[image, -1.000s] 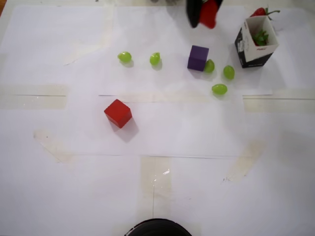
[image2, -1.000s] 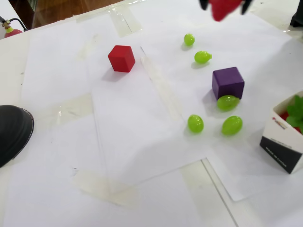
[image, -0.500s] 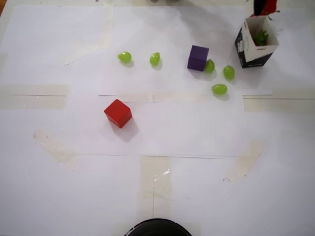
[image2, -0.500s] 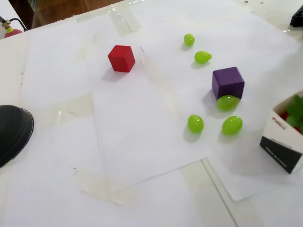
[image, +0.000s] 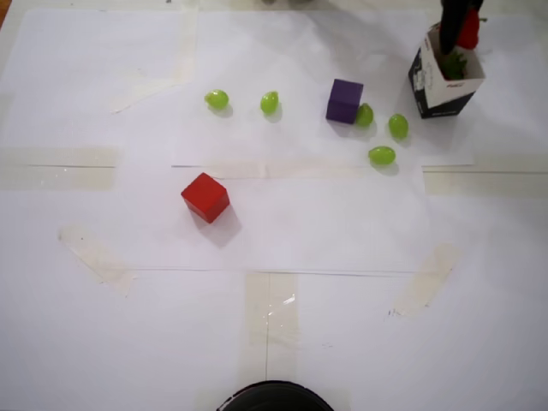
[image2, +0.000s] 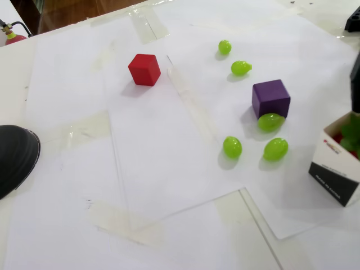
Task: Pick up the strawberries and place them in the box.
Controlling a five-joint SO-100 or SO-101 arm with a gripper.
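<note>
The box [image: 434, 89], dark-sided with a white rim, stands at the top right of the overhead view and at the right edge of the fixed view [image2: 333, 175]. Inside it lie strawberries: a green leafy top [image: 453, 65] shows from above, and red flesh with green leaves [image2: 339, 138] shows from the side. My gripper [image: 458, 36], black, hangs over the box's far rim. Only a dark sliver of it [image2: 356, 79] enters the fixed view. Its jaws hold a red strawberry.
A purple cube [image: 344, 100] sits left of the box with three green grapes [image: 382, 155] around it. Two more grapes [image: 270, 103] lie further left. A red cube [image: 205, 197] stands mid-table. A black round object [image2: 14, 157] sits at the table's edge.
The gripper swung from the top centre rightward to the box, then dropped lower over its far rim. A strawberry seen behind the box earlier is now covered by the gripper.
</note>
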